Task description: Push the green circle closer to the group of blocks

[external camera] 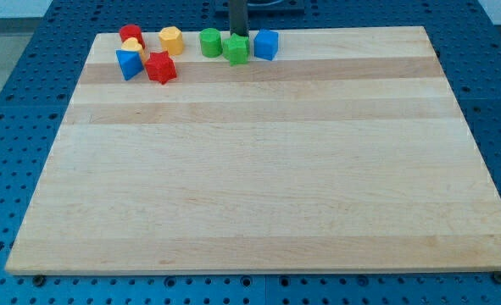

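I have no pincer on this arm, only the rod, so there is nothing to report as apart or together. My tip (238, 36) seems to sit at the far edge of the board (258, 195), just behind the green star (237, 49); its very end is hidden behind that block, so I cannot say whether it touches.

The green circle (210, 41) stands at the far edge, just left of the green star, the two close or touching. A blue cube (266, 44) sits just right of the star. The group lies further left: a yellow hexagon (171, 40) nearest the circle, then a red block (130, 35), a small yellow block (132, 46) below it, a blue block (129, 64) and a red star (160, 68) on the near side.

I judge the push is at its approach stage: the circle is near the yellow hexagon but still apart from it, and my tip is on the wrong block's side. Next I would bring the tip round to the circle's right flank, between it and the green star, and push left along the far edge. The gap there is tight, so I risk dragging the star along or nudging the circle off the far edge.
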